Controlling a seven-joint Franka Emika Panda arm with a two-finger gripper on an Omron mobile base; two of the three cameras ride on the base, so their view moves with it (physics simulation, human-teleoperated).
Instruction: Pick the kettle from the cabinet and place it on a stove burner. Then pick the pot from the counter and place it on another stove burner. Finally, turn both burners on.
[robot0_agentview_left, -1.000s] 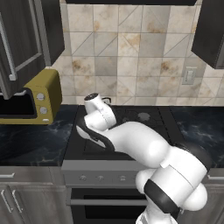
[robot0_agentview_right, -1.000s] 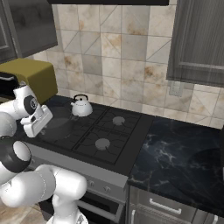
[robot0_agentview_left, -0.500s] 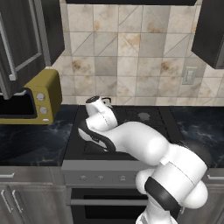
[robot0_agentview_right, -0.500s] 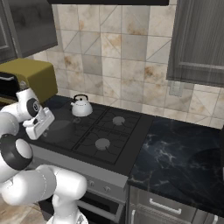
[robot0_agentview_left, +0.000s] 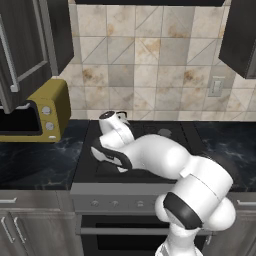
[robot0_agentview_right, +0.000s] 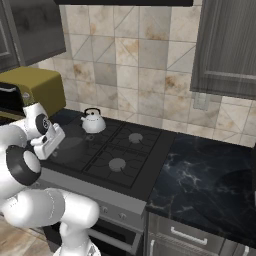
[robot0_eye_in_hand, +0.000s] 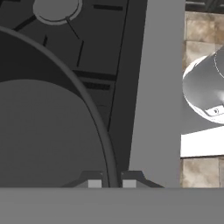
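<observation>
Dark grey pot (robot0_eye_in_hand: 48, 131) sits under my hand on the cooktop's (robot0_agentview_right: 107, 150) front-left burner, its rim pinched between my fingertips (robot0_eye_in_hand: 95, 183); jaws clamped on it. Kettle (robot0_agentview_right: 93, 121) sits on the rear-left burner, by the tiled wall. Gripper (robot0_agentview_right: 46, 145) low over the stove's left edge, yellow microwave (robot0_agentview_left: 47, 107) beside.
</observation>
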